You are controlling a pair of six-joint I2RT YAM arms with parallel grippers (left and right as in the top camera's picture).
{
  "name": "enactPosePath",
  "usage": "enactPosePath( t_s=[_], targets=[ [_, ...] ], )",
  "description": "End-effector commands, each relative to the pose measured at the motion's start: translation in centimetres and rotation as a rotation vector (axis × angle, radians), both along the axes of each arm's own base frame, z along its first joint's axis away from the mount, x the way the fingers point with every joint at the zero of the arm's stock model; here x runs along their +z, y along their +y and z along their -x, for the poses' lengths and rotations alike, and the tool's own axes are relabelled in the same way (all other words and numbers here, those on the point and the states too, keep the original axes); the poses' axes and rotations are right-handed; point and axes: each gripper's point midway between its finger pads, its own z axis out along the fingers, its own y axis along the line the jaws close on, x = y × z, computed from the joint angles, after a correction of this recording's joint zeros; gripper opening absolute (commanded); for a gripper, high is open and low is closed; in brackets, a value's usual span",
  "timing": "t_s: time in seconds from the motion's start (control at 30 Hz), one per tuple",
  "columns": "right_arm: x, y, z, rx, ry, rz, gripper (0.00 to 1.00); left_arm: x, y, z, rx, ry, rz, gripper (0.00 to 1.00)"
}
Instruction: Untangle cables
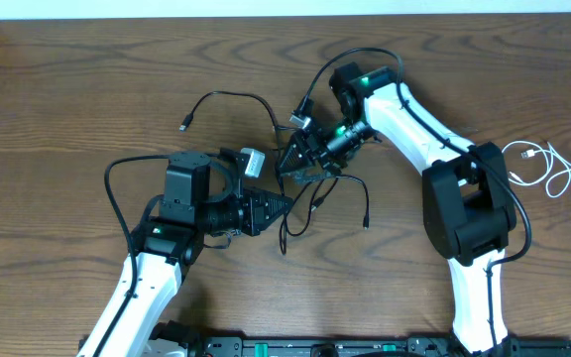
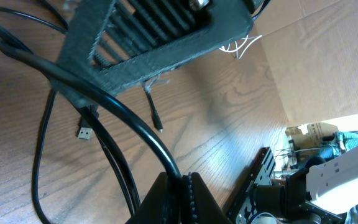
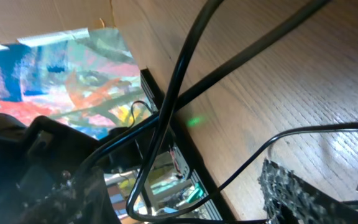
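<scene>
Your left gripper (image 1: 285, 203) is pinched shut on one of the black cords (image 1: 231, 94) at the middle of the table (image 1: 67, 79). Your right gripper (image 1: 287, 164) gapes wide and grips nothing. The knot lies between them, nearer the right one, while the white cord (image 1: 548, 169) sits apart by the right edge.

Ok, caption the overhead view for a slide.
Left gripper grips tangled black cables, right gripper open beside it; white cable lies apart.

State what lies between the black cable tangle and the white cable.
Overhead view: the right arm crosses between the black cables and white cable.
</scene>
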Motion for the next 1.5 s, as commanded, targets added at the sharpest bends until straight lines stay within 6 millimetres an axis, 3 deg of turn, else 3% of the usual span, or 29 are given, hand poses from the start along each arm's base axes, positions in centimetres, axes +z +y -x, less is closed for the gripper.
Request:
enactPosePath(
  t_s=[0.0,0.07,0.27,0.43,0.63,0.93,1.07,1.17,1.33,1.47],
  targets=[
    [-0.1,0.8,0.1,0.013,-0.01,-0.016,0.69,0.5,-0.3,0.3,-0.032,-0.025,0.014,0.07],
    [-0.8,0.9,-0.2,0.022,-0.054,0.013,0.58,0.5,-0.3,0.3,-0.032,-0.025,0.013,0.07],
    [-3.1,0.6,-1.5,0.037,-0.19,0.127,0.41,0.5,-0.3,0.3,-0.031,-0.025,0.013,0.07],
    [-4.9,-0.6,-2.5,0.035,-0.266,0.247,0.2,0.5,-0.3,0.3,-0.031,-0.025,0.013,0.08],
    [-5.6,-1.1,-3.2,0.022,-0.294,0.299,0.21,0.5,-0.3,0.3,-0.031,-0.024,0.013,0.07],
    [-5.5,-0.3,-2.4,-0.018,-0.22,0.333,0.25,0.4,-0.1,0.1,-0.02,-0.026,0.002,0.08],
    [-5.5,0.3,-1.8,-0.005,-0.216,0.331,0.15,0.3,-0.1,0.1,-0.02,-0.026,0.002,0.08],
    [-5.5,0.7,-1.4,0.007,-0.218,0.33,0.01,0.3,-0.1,0.1,-0.018,-0.026,0.0,0.07],
    [-5.7,0.8,-1.3,0.014,-0.227,0.341,0.01,0.3,-0.1,0.1,-0.018,-0.026,0.0,0.07],
    [-6.6,-0.2,-1.9,0.009,-0.269,0.42,0.01,0.3,-0.1,0.1,-0.018,-0.027,0.0,0.08]
  ],
)
